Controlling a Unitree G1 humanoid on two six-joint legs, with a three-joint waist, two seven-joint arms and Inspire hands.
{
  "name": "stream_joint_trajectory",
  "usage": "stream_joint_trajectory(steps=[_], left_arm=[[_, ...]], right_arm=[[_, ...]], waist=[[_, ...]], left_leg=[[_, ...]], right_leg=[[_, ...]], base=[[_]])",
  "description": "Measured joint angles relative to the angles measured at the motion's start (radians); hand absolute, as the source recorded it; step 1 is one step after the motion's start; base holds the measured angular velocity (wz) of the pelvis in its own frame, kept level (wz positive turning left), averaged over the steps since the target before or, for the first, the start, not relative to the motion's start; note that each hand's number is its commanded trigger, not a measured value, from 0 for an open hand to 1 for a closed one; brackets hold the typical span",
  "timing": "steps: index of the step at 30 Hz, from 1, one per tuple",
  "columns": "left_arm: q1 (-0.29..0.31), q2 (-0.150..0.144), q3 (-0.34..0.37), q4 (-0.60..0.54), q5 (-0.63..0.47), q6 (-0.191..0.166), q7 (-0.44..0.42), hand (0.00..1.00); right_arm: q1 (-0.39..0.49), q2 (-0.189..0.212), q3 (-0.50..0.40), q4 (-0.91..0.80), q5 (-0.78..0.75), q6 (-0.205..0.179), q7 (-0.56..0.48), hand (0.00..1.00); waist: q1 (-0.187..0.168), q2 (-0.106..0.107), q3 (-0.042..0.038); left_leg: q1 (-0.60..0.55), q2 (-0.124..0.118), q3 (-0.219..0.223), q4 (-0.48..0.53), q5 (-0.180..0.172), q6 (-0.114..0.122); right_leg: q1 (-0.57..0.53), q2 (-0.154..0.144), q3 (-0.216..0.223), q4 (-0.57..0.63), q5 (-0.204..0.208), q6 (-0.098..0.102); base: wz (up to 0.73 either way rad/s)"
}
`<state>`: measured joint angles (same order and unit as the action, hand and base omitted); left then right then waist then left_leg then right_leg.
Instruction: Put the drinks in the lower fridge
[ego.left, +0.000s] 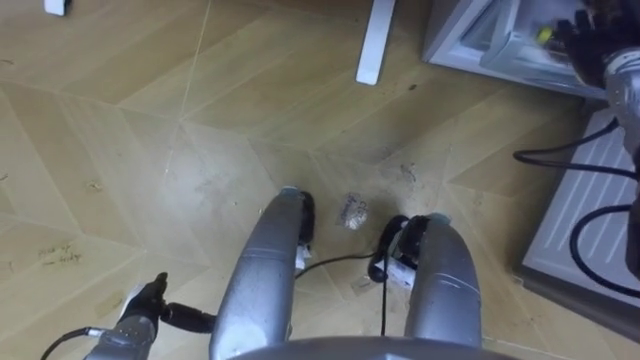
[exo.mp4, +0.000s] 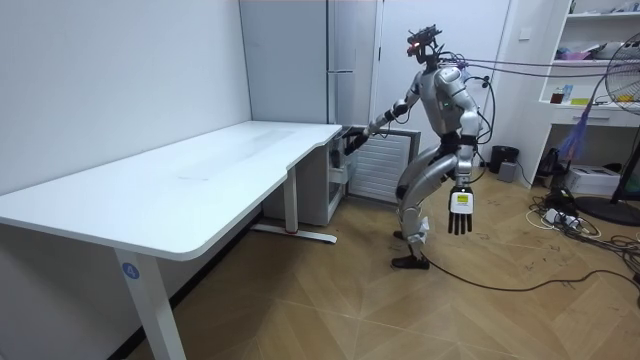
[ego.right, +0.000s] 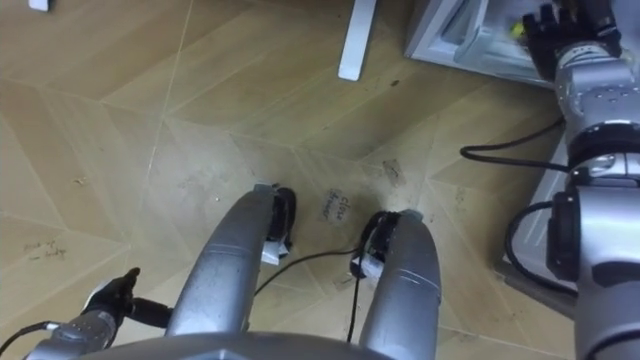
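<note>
At one o'clock the right hand (ego.left: 590, 40) reaches into the lower fridge (ego.left: 455, 45); its fingers are opening. The left hand (exo.mp4: 460, 205) hangs released. The drinks are probably rigid and smooth: grasp mid-body.

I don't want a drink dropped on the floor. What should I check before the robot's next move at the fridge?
1. Fridge lower door open: ok.
2. Right hand at the lower compartment: ok.
3. Drink held in its fingers: cannot tell; a yellow bit shows beside them.
4. Left hand free: ok, it hangs open by the leg.
5. Table leg apart from the right arm: ok, it lies off to the arm's left.
</note>
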<state>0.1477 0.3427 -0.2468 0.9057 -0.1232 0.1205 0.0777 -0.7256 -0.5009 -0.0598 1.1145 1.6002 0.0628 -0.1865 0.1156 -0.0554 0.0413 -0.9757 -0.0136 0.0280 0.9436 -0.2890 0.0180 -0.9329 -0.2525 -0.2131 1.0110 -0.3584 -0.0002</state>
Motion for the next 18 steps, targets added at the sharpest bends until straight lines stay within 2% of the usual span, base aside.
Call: stream_joint_trajectory(steps=[11, 18], left_arm=[[0.003, 0.0, -0.006, 0.0, -0.001, 0.003, 0.0, 0.0], [0.005, 0.0, -0.004, -0.004, -0.002, 0.003, -0.001, 0.0]], right_arm=[[0.007, 0.0, 0.011, 0.001, -0.004, 0.001, -0.021, 0.0], [0.013, -0.003, 0.009, 0.056, -0.022, 0.001, 0.019, 0.0]], waist=[[-0.003, -0.003, 0.0007], [-0.005, -0.005, 0.0011]], left_leg=[[0.024, -0.003, 0.001, -0.007, -0.005, -0.001], [0.053, 0.004, -0.002, -0.024, -0.005, 0.0]], right_leg=[[0.024, -0.005, -0.004, -0.005, -0.009, 0.009], [0.057, 0.011, -0.005, -0.034, -0.005, 0.013]], base=[[0.01], [-0.04]])
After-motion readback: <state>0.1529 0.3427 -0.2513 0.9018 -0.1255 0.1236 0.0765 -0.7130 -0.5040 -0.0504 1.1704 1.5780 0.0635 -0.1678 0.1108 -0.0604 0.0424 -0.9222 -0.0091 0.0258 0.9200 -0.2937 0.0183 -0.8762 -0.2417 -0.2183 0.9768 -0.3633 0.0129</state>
